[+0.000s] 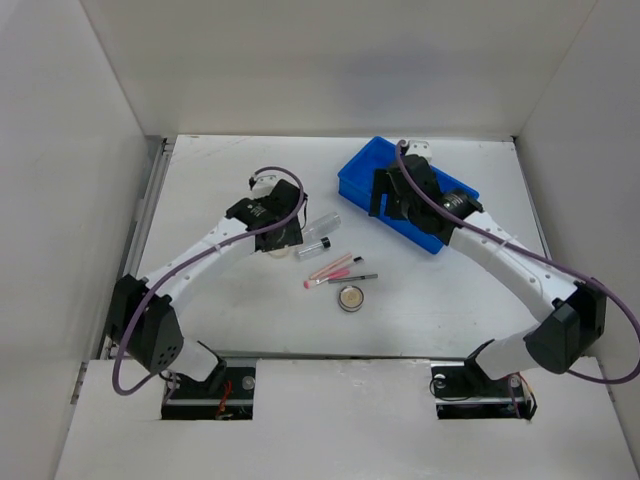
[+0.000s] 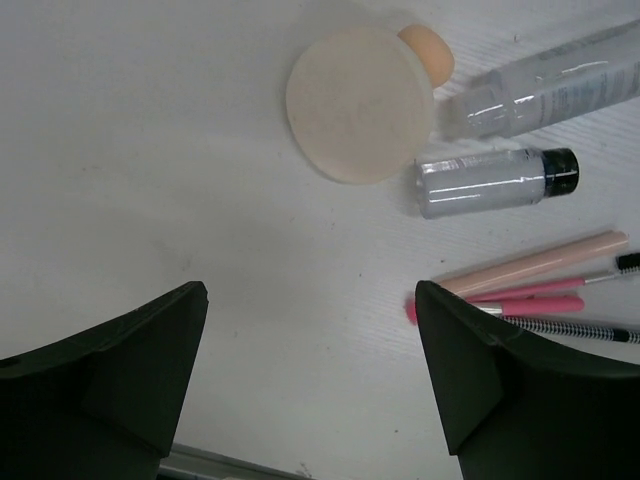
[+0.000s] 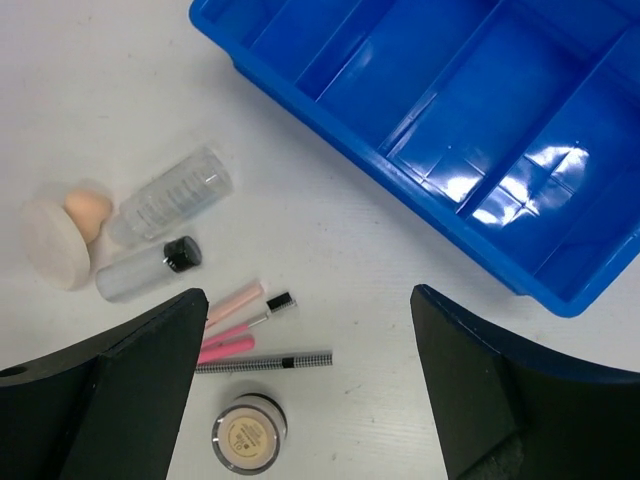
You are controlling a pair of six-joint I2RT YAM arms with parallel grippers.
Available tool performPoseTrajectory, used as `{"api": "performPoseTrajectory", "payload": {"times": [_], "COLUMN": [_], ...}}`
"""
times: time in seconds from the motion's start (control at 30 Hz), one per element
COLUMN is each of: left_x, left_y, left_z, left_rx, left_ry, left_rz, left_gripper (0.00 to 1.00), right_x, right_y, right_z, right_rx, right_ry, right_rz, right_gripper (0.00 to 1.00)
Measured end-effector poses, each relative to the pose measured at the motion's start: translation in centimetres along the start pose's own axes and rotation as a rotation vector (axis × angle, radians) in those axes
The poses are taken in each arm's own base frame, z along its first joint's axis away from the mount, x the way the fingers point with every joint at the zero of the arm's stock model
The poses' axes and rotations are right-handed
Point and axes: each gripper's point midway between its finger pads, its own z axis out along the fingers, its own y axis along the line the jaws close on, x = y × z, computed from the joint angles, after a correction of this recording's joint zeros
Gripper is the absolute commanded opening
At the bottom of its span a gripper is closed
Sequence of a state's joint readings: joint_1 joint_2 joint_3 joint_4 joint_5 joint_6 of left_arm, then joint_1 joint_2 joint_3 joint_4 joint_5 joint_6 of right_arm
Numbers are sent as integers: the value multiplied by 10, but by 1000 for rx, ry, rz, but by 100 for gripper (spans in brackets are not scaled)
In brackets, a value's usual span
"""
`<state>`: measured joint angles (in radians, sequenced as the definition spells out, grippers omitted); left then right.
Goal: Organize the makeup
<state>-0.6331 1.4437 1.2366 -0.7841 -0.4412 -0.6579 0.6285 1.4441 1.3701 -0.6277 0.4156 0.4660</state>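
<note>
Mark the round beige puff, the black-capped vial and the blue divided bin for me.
round beige puff [image 2: 360,105], left wrist view, centre of its flat face.
black-capped vial [image 2: 480,182], left wrist view, middle of its clear body.
blue divided bin [image 3: 420,80], right wrist view, bare floor of a compartment.

Cream round puff [image 2: 360,103] and orange sponge [image 2: 428,52] are showing against the white table [image 2: 150,150]. One clear vial [image 2: 480,183] is wearing a black cap, the pencil [image 3: 265,361] is bearing a black-and-white check, the stick [image 2: 540,304] is showing pink, and the bin [image 3: 400,90] is gleaming blue.
</note>
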Motion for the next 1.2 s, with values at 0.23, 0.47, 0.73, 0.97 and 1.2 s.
{"api": "performPoseTrajectory", "payload": {"times": [0.23, 0.47, 0.73, 0.97, 1.2], "left_x": [10, 3, 5, 11, 10], "left_y": [-23, -52, -49, -44, -41], "left_z": [41, 78, 91, 104, 103], "left_rx": [-46, -88, -121, -158, -166], "left_ry": [47, 66, 79, 95, 92], "left_rz": [-52, -46, -45, -32, -22], "left_gripper": [69, 59, 53, 34, 0], "right_x": [3, 9, 9, 9, 9], "right_y": [7, 5, 4, 4, 3], "right_z": [-4, -7, -9, -9, -9], "right_rx": [-50, -58, -59, -58, -54], "right_ry": [10, 22, 21, 21, 20], "right_rz": [8, 5, 6, 6, 6], "right_gripper": [88, 88, 90, 90, 90]}}
